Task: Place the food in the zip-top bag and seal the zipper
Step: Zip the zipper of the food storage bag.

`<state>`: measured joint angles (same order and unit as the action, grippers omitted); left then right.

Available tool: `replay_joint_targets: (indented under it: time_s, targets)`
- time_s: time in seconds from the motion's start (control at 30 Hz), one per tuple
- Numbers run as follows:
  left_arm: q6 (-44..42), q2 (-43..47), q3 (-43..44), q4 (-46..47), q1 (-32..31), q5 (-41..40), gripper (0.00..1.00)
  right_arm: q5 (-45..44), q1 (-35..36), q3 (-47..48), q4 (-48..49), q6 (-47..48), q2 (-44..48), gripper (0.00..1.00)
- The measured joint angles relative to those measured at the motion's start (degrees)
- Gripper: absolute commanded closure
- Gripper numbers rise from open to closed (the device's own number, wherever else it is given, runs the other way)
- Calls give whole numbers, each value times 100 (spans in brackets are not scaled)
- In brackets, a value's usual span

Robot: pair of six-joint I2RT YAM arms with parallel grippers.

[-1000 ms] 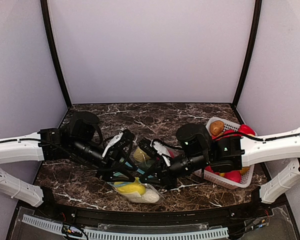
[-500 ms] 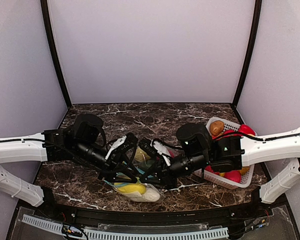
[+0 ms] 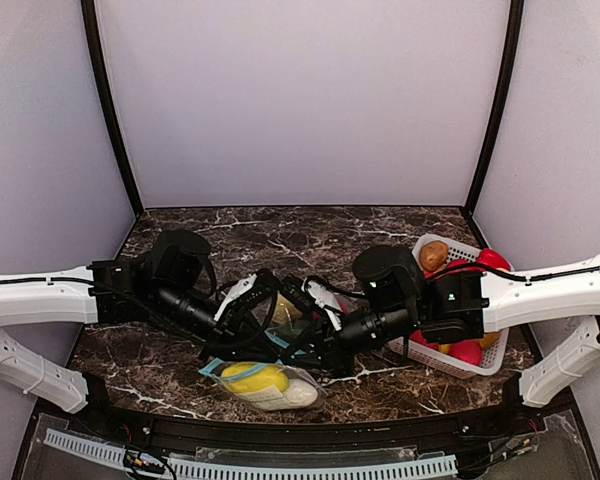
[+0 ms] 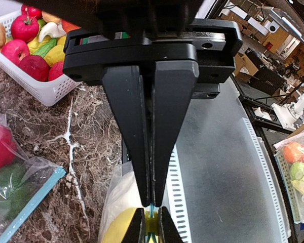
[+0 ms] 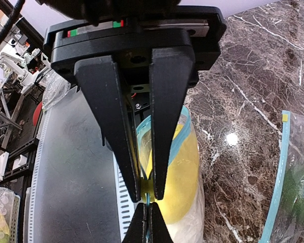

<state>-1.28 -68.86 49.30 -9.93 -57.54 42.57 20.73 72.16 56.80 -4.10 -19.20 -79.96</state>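
I read the left gripper (image 4: 151,201) as fully closed: its flat, tapered black fingers meet on the thin blue zipper strip (image 3: 216,369) of the clear zip-top plastic bag (image 3: 280,392). This glossy, crinkled bag lies on the dark veined marble table (image 3: 150,372) near its front edge, and holds a smooth rounded yellow toy food (image 3: 252,377) with a white one beside it. The right gripper (image 5: 148,196) is likewise pinched tight on the same strip. Further right, the white slotted plastic basket (image 3: 488,366) contains red, yellow and brown toy foods
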Motion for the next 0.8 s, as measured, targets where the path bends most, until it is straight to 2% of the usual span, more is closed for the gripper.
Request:
replay_joint_targets:
  time_s: [0.07,0.8]
  targets:
    - [11,-7,-4,4,0,0,99,-2,-13,0,-17,-9,2,100]
    - [35,59,-144,243,0,-352,99,-769,-133,-2,-737,-17,520,100]
